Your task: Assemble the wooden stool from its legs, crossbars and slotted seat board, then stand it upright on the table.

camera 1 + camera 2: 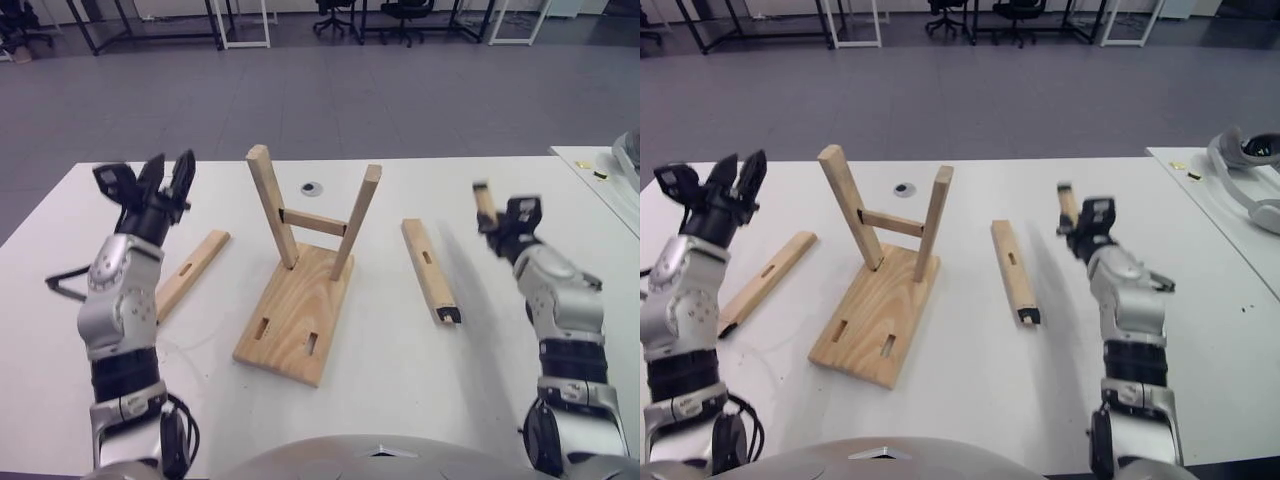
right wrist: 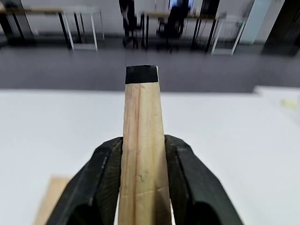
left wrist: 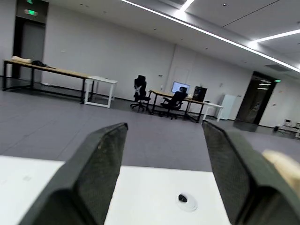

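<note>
On the middle of the white table (image 1: pixel 420 390) the seat board (image 1: pixel 285 300) lies flat, its long side running away from the robot. Two legs stand in the slots at its far end. The left one (image 1: pixel 272 205) leans left and the right one (image 1: pixel 358 220) leans right, so they spread apart toward the top. A short crossbar (image 1: pixel 314 222) joins them partway up. The two slots at the near end, one (image 1: pixel 262 328) beside the other (image 1: pixel 311 343), hold nothing.

A loose leg (image 1: pixel 192 272) lies flat on the table to the left of the board, apart from it, with a slot cut in its upper face. Another loose leg (image 1: pixel 430 271) lies flat to the right of the board, also apart from it, with a dark cap on its near end.

The right gripper (image 1: pixel 1075 222) is raised above the table, right of that second loose leg. Its two dark fingers (image 2: pixel 105 164) are clamped on a wooden stick (image 2: pixel 140 117) with a black tip that points up and away from the wrist.

The left gripper (image 1: pixel 167 172) is raised over the left side of the table, beyond the far end of the first loose leg. Its fingers are spread wide with nothing between them.

A small round hole cover (image 1: pixel 312 188) sits in the tabletop behind the standing legs. A headset (image 1: pixel 1248 165) lies on the neighbouring table at the right.
</note>
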Controlling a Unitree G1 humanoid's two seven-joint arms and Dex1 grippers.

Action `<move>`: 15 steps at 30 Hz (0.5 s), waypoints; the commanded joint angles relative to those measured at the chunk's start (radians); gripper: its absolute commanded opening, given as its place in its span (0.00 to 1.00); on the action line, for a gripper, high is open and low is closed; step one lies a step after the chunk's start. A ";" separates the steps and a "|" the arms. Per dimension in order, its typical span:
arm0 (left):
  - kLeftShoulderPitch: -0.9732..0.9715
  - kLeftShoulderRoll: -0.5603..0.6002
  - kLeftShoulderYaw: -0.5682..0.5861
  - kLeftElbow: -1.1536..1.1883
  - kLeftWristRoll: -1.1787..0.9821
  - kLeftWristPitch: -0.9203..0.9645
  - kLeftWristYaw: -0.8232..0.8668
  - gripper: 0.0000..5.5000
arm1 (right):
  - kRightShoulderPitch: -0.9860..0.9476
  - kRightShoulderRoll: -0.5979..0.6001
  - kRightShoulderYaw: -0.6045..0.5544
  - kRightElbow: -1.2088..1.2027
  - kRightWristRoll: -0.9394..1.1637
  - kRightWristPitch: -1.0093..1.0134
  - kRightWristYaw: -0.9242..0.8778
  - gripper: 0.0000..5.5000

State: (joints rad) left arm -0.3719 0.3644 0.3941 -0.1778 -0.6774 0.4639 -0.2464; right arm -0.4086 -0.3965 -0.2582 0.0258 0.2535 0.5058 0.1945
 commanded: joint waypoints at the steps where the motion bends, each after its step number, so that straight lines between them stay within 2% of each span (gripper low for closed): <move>1: -0.290 0.019 -0.031 -0.049 -0.331 0.342 0.102 0.53 | -0.206 0.061 0.041 -0.188 0.097 -0.068 0.050 0.24; 4: -0.504 -0.049 -0.062 -0.018 -0.618 0.482 0.194 0.53 | -0.283 0.143 0.125 -0.328 0.240 -0.033 0.130 0.24; 7: -0.558 -0.103 -0.079 0.019 -0.777 0.505 0.296 0.53 | -0.287 0.189 0.187 -0.374 0.299 -0.020 0.167 0.24; 15: -0.590 -0.109 -0.131 0.092 -0.859 0.500 0.364 0.53 | -0.250 0.205 0.235 -0.399 0.350 0.005 0.202 0.24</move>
State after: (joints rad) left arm -0.9332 0.2476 0.2759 -0.0959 -1.5295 0.9605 0.0977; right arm -0.6730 -0.1926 -0.0398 -0.3548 0.5913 0.4937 0.3849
